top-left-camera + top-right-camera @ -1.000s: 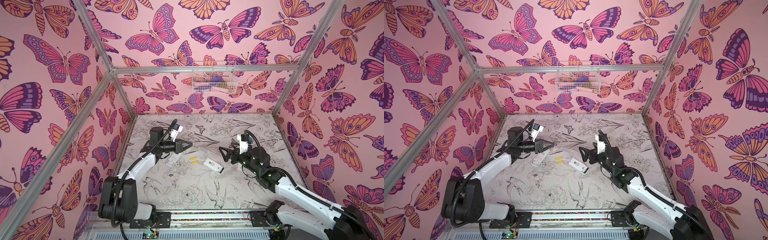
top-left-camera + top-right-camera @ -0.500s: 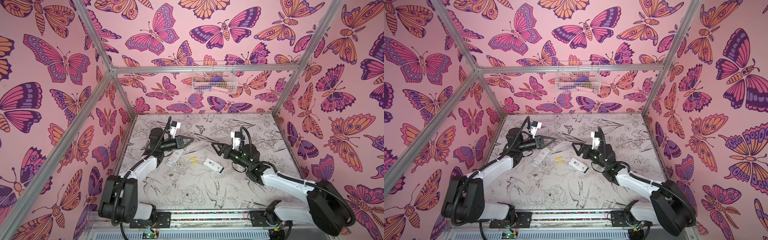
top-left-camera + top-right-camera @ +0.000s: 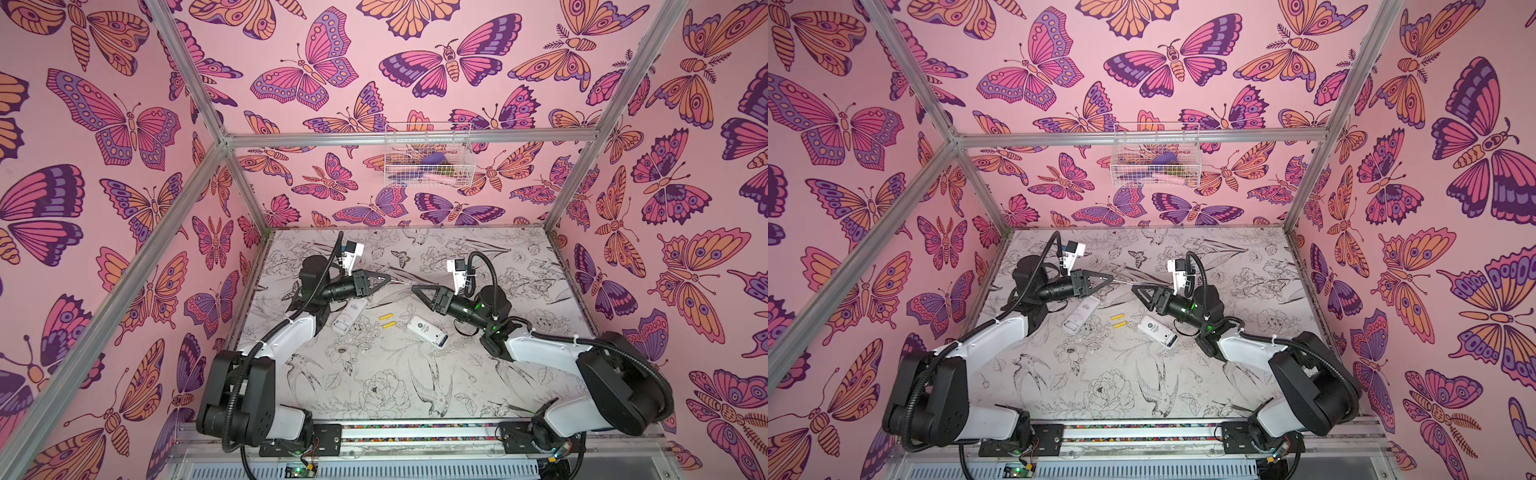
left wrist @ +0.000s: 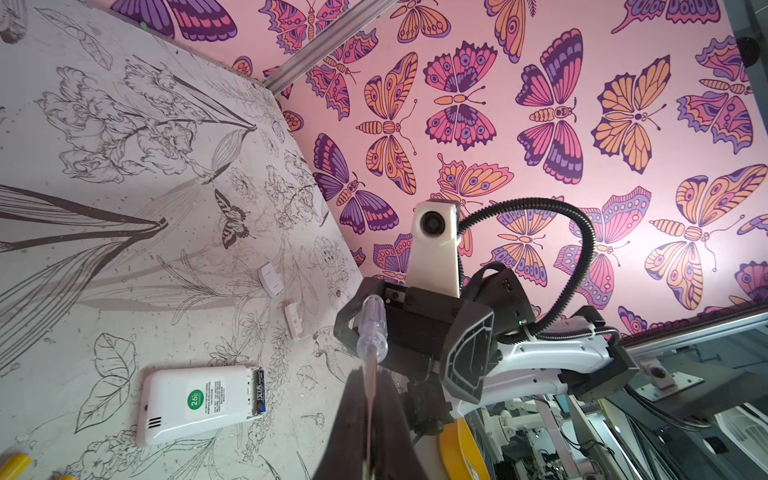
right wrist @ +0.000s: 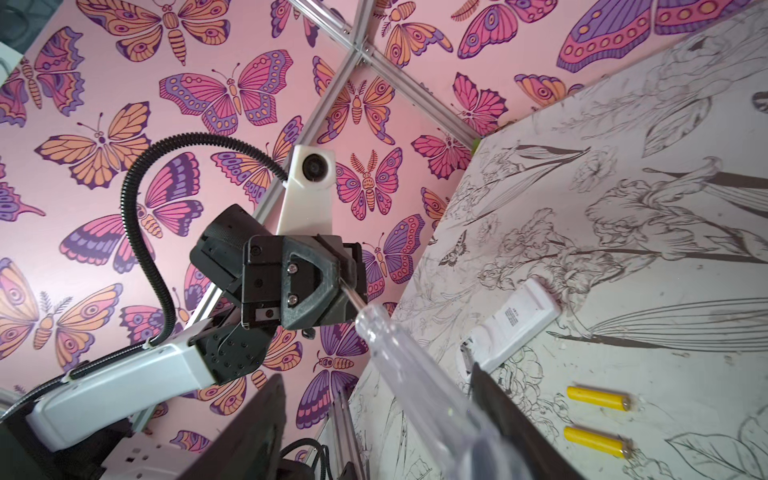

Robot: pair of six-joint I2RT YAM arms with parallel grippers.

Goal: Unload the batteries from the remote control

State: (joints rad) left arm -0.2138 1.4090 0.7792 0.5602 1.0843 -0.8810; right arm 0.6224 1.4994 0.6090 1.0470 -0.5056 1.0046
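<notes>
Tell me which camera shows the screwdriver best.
The left wrist view: the screwdriver appears nearly whole, its clear handle and metal shaft both in focus. The right wrist view shows mostly its handle, close and cropped. In both top views the screwdriver is only a thin sliver.

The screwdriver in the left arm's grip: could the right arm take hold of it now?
Probably yes. The left gripper pinches the screwdriver by its metal shaft, so its clear handle is free and lies between the parted jaws of the right gripper, not yet clamped.
</notes>
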